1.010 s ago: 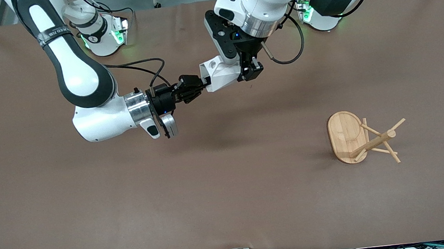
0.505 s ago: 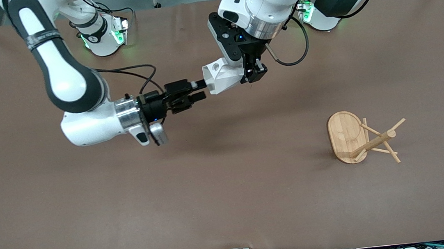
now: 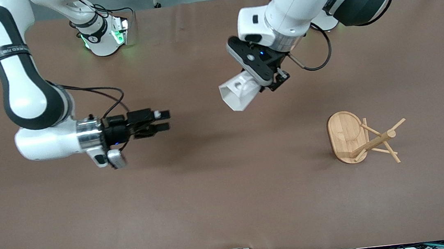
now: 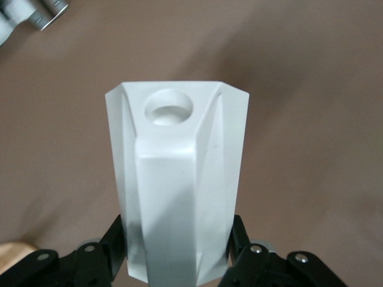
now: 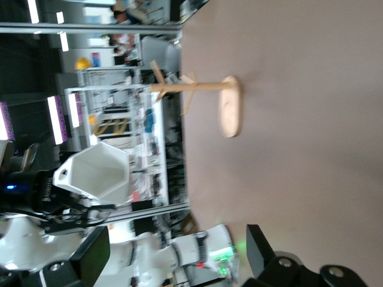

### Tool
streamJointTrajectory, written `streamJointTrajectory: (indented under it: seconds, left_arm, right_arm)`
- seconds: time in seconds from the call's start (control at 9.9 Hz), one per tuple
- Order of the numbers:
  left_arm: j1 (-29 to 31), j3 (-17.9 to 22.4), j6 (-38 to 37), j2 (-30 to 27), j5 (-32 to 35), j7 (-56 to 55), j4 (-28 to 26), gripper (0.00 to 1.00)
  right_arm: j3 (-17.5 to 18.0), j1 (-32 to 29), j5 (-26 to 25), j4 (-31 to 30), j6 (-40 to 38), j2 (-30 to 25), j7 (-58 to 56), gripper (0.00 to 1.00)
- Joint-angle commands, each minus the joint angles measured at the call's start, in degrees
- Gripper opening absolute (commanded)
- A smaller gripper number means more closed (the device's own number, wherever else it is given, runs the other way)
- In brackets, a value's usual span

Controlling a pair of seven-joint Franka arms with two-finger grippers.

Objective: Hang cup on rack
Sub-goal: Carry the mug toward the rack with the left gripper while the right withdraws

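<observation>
Three views logged. Only the front view gives us the full desk [image 3: 214, 207]: the rack [image 3: 361, 138] stands toward the left arm's end, nearer the front camera than both arms' bases, with nothing on its pegs. We see the cup [image 3: 239, 91] in the air over the desk's middle, well apart from the rack, held in the left claw [image 3: 269, 82].

From the left wrist view we get what the front view lacks: the cup [image 4: 176, 185] fills the frame, its handle facing the camera with the round hole [image 4: 169, 107] clear, and the black fingers [image 4: 239, 242] press against its faceted sides at the base end. We note the left claw as clenched on the cup.

Through the right wrist view we see the cup's open polygonal rim [image 5: 99, 170], and the rack [image 5: 209, 95] upright on its oval base.

Pose: the left arm reaches down from its base, wrist angled so the cup's mouth tips toward the front camera. The right arm is held high and near level over the desk; the right claw [image 3: 162, 121] holds nothing, its fingers parted.
</observation>
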Motion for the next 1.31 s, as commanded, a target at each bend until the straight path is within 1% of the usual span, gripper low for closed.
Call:
streamJointTrajectory:
  seconds: [0.0, 0.2, 0.3, 0.4, 0.5, 0.71, 0.81, 0.91, 1.01, 1.21]
  left_arm:
    - [1.1, -0.2, -0.5, -0.3, 3.6, -10.8, -2.5, 0.36]
    - [5.1, -0.2, -3.9, -1.6, 3.8, -12.8, -2.8, 0.36]
    - [7.0, -0.4, -4.2, -2.4, 3.8, -12.6, -4.3, 0.36]
    - [8.2, -0.5, -4.2, -3.2, 3.7, -12.6, -5.7, 0.36]
    - [8.7, -0.4, -4.2, -3.6, 3.7, -12.8, -6.4, 0.37]
    - [12.6, -0.4, -4.3, -3.8, 3.6, -13.3, -6.9, 0.37]
    - [14.2, -0.4, -4.2, -3.7, 3.5, -15.3, -7.1, 0.37]
    - [15.9, -0.4, -4.1, -3.2, 3.6, -15.2, -7.2, 0.37]
    - [16.7, -0.4, -3.3, -2.6, 3.7, -14.1, -8.9, 0.37]
    - [17.1, -0.3, -1.4, -0.3, 5.3, -12.9, -10.8, 0.37]
  right_arm:
    - [0.5, -3.1, -7.9, 0.3, 2.8, -0.5, 0.4, 1.00]
    - [-0.6, -5.9, -15.5, 0.7, 2.6, -1.0, 0.6, 1.00]
    - [-0.9, -6.5, -18.8, 1.2, 2.6, -1.7, 2.6, 1.00]
    - [-0.9, -6.6, -23.3, 2.9, 2.9, -1.7, 4.8, 1.00]
    - [-0.9, -6.6, -28.7, 4.6, 2.9, -1.7, 7.3, 1.00]
    - [-0.9, -6.4, -40.5, 8.7, 2.5, -1.7, 13.4, 1.00]
    - [-0.8, -6.4, -47.8, 10.6, 2.3, -1.8, 17.6, 1.00]
    - [-0.9, -6.1, -54.4, 11.8, 1.5, -3.2, 19.2, 1.00]
    - [-1.6, -5.5, -59.4, 12.0, 0.4, -4.5, 19.3, 1.00]
    - [-7.9, -1.8, -66.0, 12.4, -0.6, -8.1, 19.3, 1.00]
